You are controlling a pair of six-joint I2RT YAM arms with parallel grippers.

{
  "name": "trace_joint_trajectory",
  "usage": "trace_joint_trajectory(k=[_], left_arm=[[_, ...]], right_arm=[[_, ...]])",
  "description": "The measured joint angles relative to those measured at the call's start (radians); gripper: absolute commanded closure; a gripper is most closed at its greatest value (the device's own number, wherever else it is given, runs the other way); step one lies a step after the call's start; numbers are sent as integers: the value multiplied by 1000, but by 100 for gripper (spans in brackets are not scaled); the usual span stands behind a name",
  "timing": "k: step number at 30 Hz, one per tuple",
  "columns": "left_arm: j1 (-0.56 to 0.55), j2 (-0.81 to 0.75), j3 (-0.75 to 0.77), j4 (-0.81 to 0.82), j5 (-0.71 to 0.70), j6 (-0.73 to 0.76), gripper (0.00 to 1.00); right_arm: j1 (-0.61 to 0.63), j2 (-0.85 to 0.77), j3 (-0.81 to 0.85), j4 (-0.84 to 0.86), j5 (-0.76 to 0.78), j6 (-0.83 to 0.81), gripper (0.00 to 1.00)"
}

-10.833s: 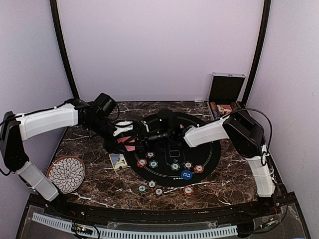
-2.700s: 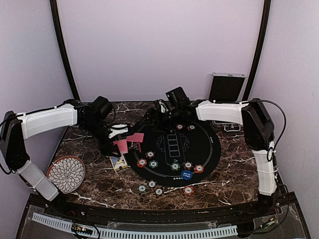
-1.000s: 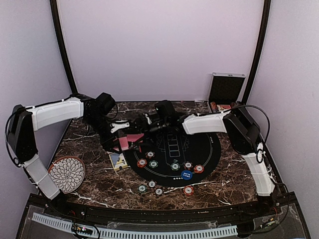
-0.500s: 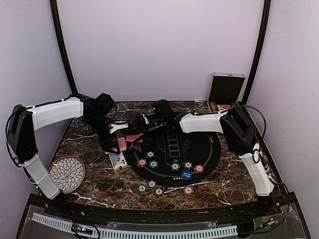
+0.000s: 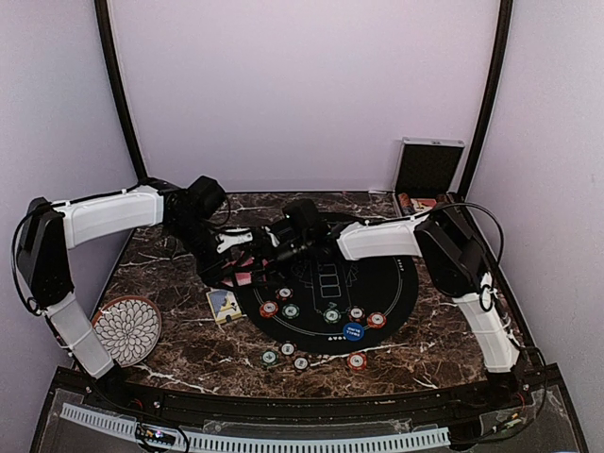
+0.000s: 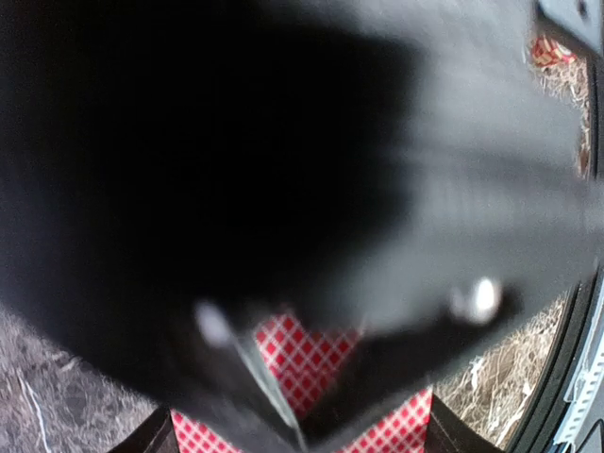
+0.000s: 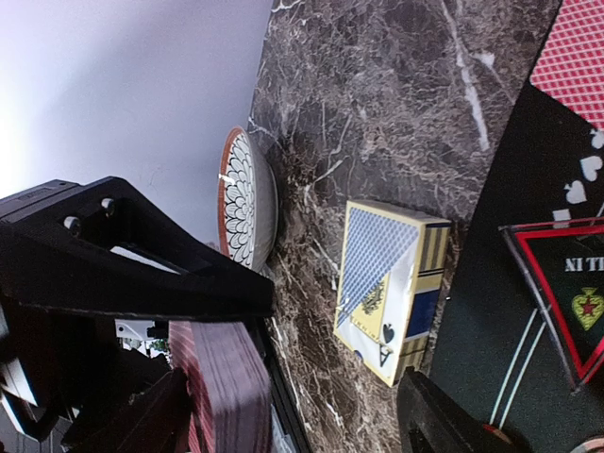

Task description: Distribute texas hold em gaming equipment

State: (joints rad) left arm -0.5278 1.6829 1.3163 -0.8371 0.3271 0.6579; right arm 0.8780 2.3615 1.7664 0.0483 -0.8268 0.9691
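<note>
My left gripper (image 5: 233,263) is shut on a deck of red-backed playing cards (image 5: 243,271) held over the left rim of the black mat (image 5: 387,288). In the left wrist view the checked card backs (image 6: 304,363) show under a dark blur. My right gripper (image 5: 269,247) reaches in from the right and is open. The deck's edge (image 7: 224,389) lies beside one of its fingers (image 7: 137,415), inside the gap. Red, green and white poker chips (image 5: 291,310) and a blue button disc (image 5: 353,331) lie on the mat. More chips (image 5: 288,350) sit just off its near edge.
A blue and yellow card box (image 5: 224,305) (image 7: 392,283) lies on the marble left of the mat. A flower-patterned plate (image 5: 125,328) (image 7: 243,200) sits at the near left. The open chip case (image 5: 429,170) stands at the back right. One red card (image 7: 574,57) lies on the mat.
My right gripper has moved left to the deck and its jaws have narrowed. The left gripper has shifted slightly right with the deck in it.
</note>
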Motion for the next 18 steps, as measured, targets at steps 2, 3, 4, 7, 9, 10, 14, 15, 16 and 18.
trace_joint_trajectory(k=[2, 3, 4, 7, 9, 10, 14, 15, 16, 18], left_arm=[[-5, 0, 0, 13, 10, 0, 100], [-5, 0, 0, 21, 14, -1, 100], [-5, 0, 0, 29, 16, -1, 100], [-5, 0, 0, 43, 20, -1, 100], [-5, 0, 0, 50, 21, -1, 100], [-5, 0, 0, 52, 21, -1, 100], [-5, 0, 0, 55, 22, -1, 100], [-5, 0, 0, 55, 22, -2, 100], [-5, 0, 0, 55, 23, -2, 100], [-5, 0, 0, 56, 23, -1, 100]], right_arm=[[6, -13, -10, 5, 0, 1, 30], [6, -18, -14, 7, -1, 1, 31], [6, -23, -19, 9, -1, 2, 33], [6, -34, -32, 13, -1, 3, 36], [6, -43, -45, 21, -2, 6, 37], [5, -47, -50, 24, -2, 7, 38], [2, -61, -76, 41, -3, 10, 41], [-1, -66, -84, 44, -3, 10, 42], [-2, -72, -91, 47, -3, 10, 43], [-4, -82, -108, 54, -3, 9, 44]])
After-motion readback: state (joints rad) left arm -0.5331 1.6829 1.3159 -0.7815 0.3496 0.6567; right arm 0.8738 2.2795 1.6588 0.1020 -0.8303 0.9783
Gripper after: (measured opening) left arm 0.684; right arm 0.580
